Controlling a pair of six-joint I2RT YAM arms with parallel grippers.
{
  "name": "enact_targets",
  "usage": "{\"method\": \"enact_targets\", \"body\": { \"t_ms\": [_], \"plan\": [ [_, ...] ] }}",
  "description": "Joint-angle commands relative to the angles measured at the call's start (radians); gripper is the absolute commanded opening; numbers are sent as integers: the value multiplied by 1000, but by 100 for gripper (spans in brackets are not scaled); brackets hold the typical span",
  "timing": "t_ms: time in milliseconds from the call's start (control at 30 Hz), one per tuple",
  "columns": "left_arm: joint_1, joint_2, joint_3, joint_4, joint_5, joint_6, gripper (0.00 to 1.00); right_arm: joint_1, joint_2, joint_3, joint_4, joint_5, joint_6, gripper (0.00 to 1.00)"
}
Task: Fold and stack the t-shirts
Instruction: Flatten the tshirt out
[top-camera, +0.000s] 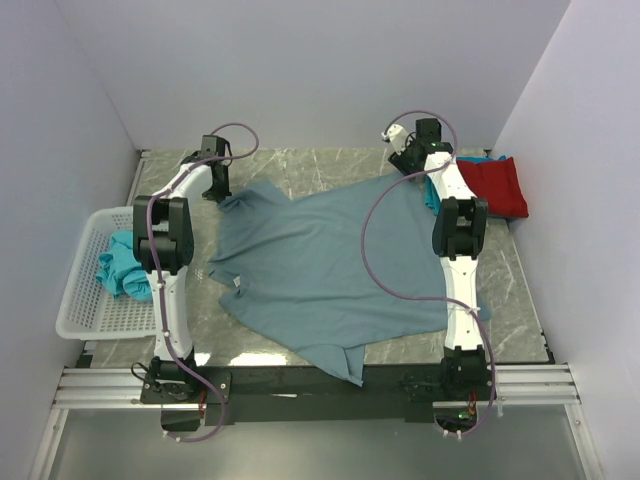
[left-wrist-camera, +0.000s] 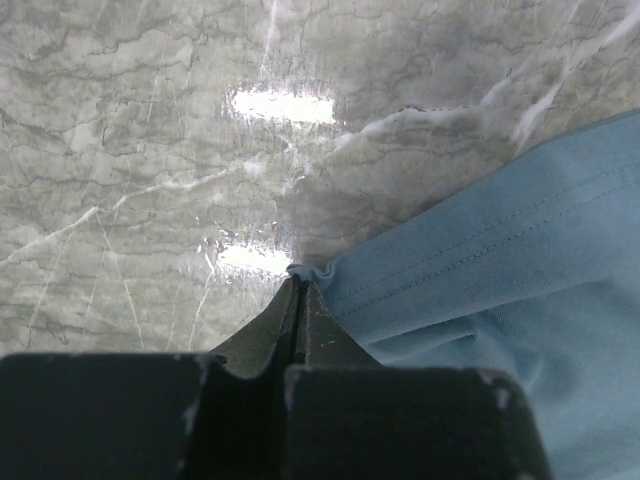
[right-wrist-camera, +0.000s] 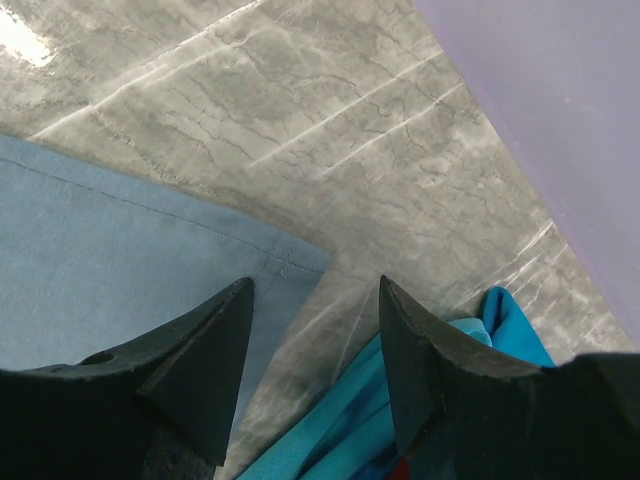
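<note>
A large slate blue-grey t-shirt (top-camera: 330, 270) lies spread flat across the marble table. My left gripper (top-camera: 222, 190) is at its far left corner. In the left wrist view its jaws (left-wrist-camera: 300, 275) are shut on a small bunch of the hem of this shirt (left-wrist-camera: 500, 250). My right gripper (top-camera: 405, 160) hovers at the shirt's far right corner. There it (right-wrist-camera: 315, 285) stands open, one finger over the corner of the blue-grey shirt (right-wrist-camera: 120, 270) and the other over a teal t-shirt (right-wrist-camera: 350, 420). A folded red t-shirt (top-camera: 500, 185) lies at the far right on top of teal fabric (top-camera: 430, 192).
A white basket (top-camera: 75, 290) at the left edge holds crumpled teal t-shirts (top-camera: 120, 265). Pale lavender walls close in the table (top-camera: 330, 165) at the back and on both sides. The back wall stands close to my right gripper.
</note>
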Motion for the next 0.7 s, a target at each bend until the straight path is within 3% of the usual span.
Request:
{"method": "enact_targets", "body": {
  "t_ms": [0,367,667],
  "plan": [
    [-6,-69,13,1,-24,16,0,0,7,7,-13,-6,-41,60],
    [-9,-109,-14,-3,-14,10,0,8,0,22,-182,-28,-110,56],
    [-8,-188,-118,7,-24,-4,0,32,-79,-131,-247,-12,-80,54]
  ]
}}
